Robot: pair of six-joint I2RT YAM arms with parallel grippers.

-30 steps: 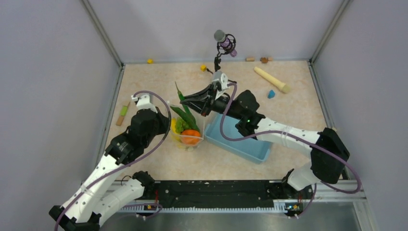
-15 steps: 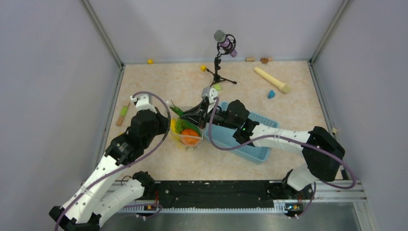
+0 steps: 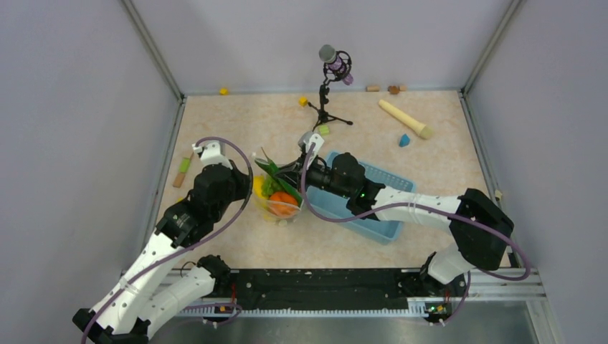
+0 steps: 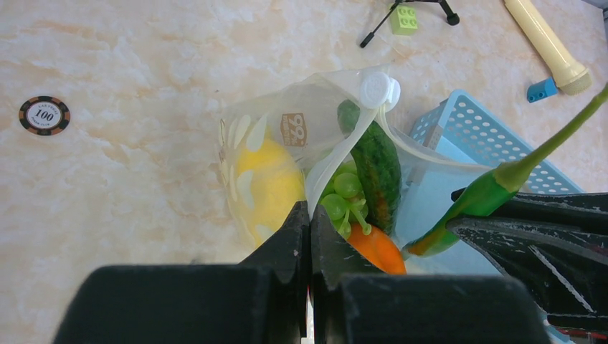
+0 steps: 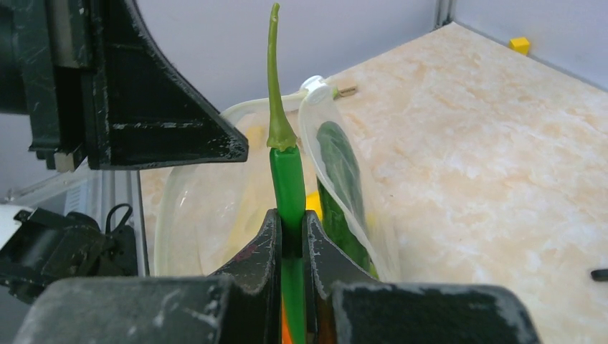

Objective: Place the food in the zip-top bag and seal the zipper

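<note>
Right gripper (image 5: pixel 290 222) has swung nearer and now sits at the bag (image 4: pixel 315 107) mouth, clamped on a pepper (image 5: pixel 287 172). Left gripper (image 4: pixel 310 215) pinches the zipper (image 4: pixel 337 154), holding the mouth open. Inside lie yellow fruit (image 4: pixel 269 186), grapes (image 4: pixel 344 186), orange (image 4: pixel 376 247) and cucumber (image 4: pixel 376 168). Just beyond stands the basket (image 4: pixel 466 125).

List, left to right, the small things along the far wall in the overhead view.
small yellow piece → yellow block → microphone → beige peg → brown piece
</note>
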